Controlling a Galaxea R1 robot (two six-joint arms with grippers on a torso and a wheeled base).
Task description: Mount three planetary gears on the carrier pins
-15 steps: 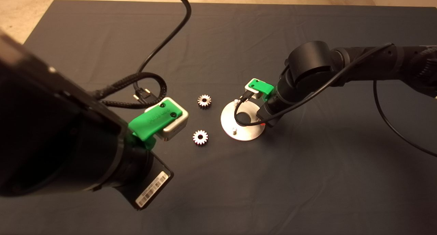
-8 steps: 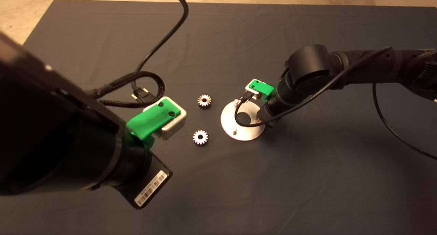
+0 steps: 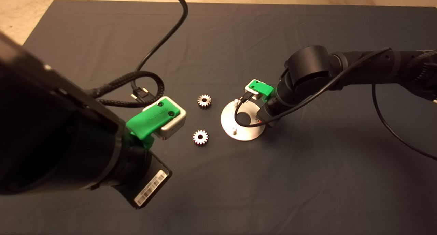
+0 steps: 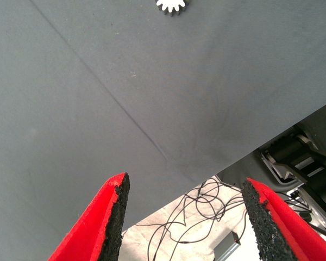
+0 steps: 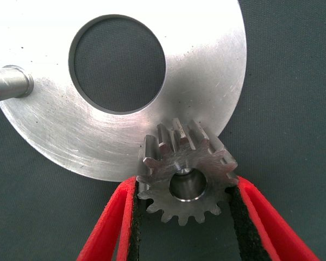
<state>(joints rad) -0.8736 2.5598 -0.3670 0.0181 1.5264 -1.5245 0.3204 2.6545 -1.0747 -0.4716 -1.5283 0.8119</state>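
Note:
The silver disc lies mid-mat, with two bare carrier pins showing. My right gripper is at the disc's right edge, mostly hidden under its wrist. In the right wrist view it is shut on a planetary gear that sits over a pin at the rim of the disc; the pin's end shows in the gear's hole. Another pin stands bare. Two loose gears lie left of the disc. My left gripper is open and empty above the mat's near edge.
The left arm's bulk and its green camera mount sit just left of the loose gears. Black cables loop over the mat behind them. One gear's edge shows in the left wrist view, with floor cables past the mat's edge.
The right arm has sunk slightly at the disc's right edge. The left arm's camera mount has drifted a little to the left. The loose gears and the disc have not moved.

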